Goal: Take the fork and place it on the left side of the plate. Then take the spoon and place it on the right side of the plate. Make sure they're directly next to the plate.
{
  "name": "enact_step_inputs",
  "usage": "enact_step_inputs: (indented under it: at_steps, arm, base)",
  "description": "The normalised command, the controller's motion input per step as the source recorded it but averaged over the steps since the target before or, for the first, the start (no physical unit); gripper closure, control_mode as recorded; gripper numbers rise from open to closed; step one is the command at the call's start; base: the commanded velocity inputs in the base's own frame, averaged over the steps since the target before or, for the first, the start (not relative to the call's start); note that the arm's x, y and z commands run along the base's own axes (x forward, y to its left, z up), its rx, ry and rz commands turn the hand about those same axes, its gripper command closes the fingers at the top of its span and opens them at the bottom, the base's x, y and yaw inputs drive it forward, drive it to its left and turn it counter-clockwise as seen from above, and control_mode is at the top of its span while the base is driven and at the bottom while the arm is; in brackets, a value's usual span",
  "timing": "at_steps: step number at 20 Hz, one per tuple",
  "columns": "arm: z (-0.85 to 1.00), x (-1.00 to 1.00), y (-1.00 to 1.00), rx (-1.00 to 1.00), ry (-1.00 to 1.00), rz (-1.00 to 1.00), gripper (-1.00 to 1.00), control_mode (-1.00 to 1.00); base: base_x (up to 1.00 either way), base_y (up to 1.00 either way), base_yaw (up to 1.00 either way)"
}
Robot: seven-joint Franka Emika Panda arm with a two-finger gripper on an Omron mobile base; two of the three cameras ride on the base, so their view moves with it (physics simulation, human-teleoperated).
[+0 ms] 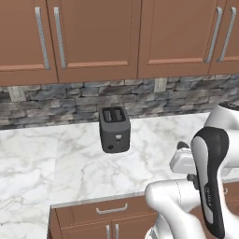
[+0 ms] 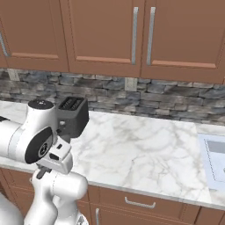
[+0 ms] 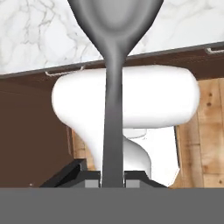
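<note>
My gripper point(image 3: 113, 177) is shut on the dark grey spoon point(image 3: 113, 109). Its narrow handle runs up from between my two dark fingertips, and the oval bowl reaches the top of the hand view. The spoon hangs in the air across the counter's front edge, its bowl over the marble counter and its handle over my own white arm. In the base views the arm is folded low in front of the counter, with the hand point(image 1: 184, 161) near the counter's front edge. The fork and the plate are out of view.
A dark grey toaster point(image 1: 114, 129) stands on the white marble counter point(image 1: 70, 163) near the stone backsplash. Brown wall cabinets hang above it and drawers point(image 1: 112, 209) sit below. A pale grey sink point(image 2: 214, 162) is set into the counter at the far right.
</note>
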Motion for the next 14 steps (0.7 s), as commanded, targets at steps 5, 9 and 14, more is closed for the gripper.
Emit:
enact_step_inputs:
  at_steps: [5, 9, 14]
  arm:
    - [0.0, 0.0, 0.0, 0.0, 0.0, 0.0, 1.0, 1.0]
    - [0.0, 0.0, 0.0, 0.0, 0.0, 0.0, 1.0, 1.0]
    - [0.0, 0.0, 0.0, 0.0, 0.0, 0.0, 1.0, 1.0]
  base:
    - [-1.0, -0.03, -0.08]
    - [-1.0, -0.02, -0.09]
    - [-1.0, 0.0, -0.09]
